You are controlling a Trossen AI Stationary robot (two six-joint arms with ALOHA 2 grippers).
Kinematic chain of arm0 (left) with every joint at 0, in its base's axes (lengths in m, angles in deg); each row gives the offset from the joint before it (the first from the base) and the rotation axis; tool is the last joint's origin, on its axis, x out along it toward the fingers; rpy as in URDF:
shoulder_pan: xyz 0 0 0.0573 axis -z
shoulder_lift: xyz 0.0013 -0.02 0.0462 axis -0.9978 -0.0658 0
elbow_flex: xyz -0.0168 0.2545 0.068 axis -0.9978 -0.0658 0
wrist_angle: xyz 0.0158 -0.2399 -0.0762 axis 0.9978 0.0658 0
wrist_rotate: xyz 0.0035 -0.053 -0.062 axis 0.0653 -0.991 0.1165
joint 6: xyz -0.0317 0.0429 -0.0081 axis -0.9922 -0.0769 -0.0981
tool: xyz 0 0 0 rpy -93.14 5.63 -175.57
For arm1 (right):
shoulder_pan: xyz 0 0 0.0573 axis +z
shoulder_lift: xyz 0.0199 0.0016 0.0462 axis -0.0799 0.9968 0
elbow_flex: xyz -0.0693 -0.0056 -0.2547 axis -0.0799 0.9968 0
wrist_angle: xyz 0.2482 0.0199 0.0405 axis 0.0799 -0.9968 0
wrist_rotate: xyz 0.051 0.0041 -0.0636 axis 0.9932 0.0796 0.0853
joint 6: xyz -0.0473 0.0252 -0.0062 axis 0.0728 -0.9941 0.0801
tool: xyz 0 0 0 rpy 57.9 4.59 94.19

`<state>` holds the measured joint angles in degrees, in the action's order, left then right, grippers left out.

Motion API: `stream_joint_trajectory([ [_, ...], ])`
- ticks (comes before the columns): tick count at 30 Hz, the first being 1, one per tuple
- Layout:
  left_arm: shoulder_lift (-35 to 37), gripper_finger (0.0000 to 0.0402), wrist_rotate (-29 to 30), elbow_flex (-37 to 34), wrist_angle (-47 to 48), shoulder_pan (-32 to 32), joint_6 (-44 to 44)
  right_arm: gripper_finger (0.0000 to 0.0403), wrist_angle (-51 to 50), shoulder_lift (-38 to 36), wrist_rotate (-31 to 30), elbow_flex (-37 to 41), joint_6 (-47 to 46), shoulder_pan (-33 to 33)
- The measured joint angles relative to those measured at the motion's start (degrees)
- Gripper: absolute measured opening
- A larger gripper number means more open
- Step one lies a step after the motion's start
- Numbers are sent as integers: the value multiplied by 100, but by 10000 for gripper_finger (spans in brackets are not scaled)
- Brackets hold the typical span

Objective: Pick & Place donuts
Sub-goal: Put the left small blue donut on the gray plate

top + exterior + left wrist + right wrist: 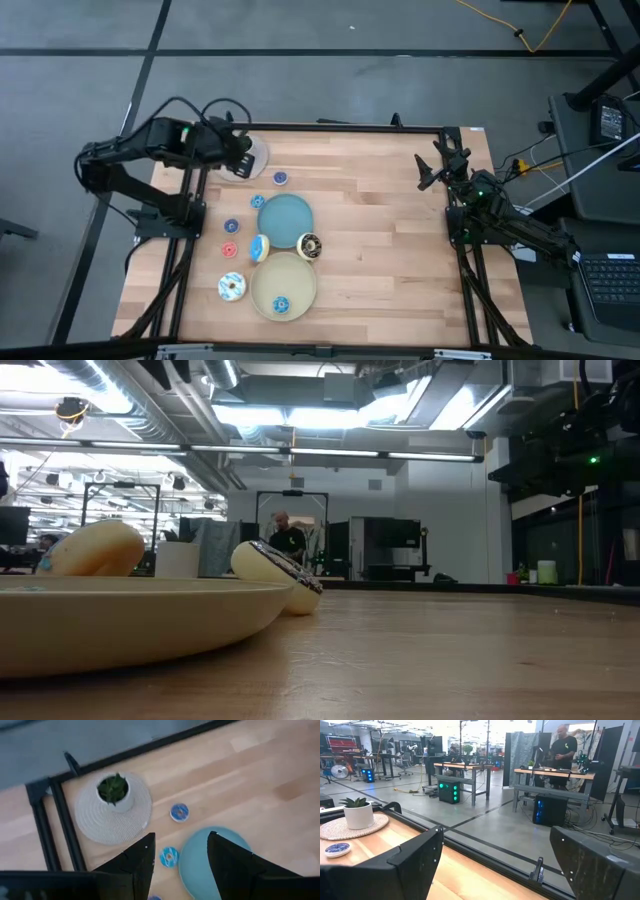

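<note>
Donuts (258, 203), lot of small rings, are scattered on and around the blue plate (288, 215) and beige plate (290, 280), just below the empty, open-jawed left gripper (180, 851), far nearer it than the open, parked right gripper (432, 165).

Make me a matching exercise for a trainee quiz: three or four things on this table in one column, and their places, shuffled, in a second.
Things:
1. potted plant
2. small blue donut
3. chocolate donut
4. left gripper

Places:
A. on the beige plate
B. open, above the table's far left corner
C. on a round woven mat
D. at the blue plate's edge

Pairs: 1-C, 2-A, 3-D, 4-B
</note>
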<state>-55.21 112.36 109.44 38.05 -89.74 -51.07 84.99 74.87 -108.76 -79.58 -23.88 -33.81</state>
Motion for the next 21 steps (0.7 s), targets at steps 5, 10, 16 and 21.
stream_joint_trajectory([
  [5, 186, 171, -459, 0, 0, -321, -65, 365, 0, 0, -1, 0, 0, -2],
  [10, 350, 171, -477, 0, 0, -633, -225, 365, 0, 0, -1, -1, 0, -2],
  [16, 468, 171, -533, 0, 0, -1076, -238, 365, -1, 0, -1, 1, 0, 0],
  [21, 483, 171, -677, 0, 0, -1564, -123, 365, 1, 0, -1, 1, 0, -2],
])
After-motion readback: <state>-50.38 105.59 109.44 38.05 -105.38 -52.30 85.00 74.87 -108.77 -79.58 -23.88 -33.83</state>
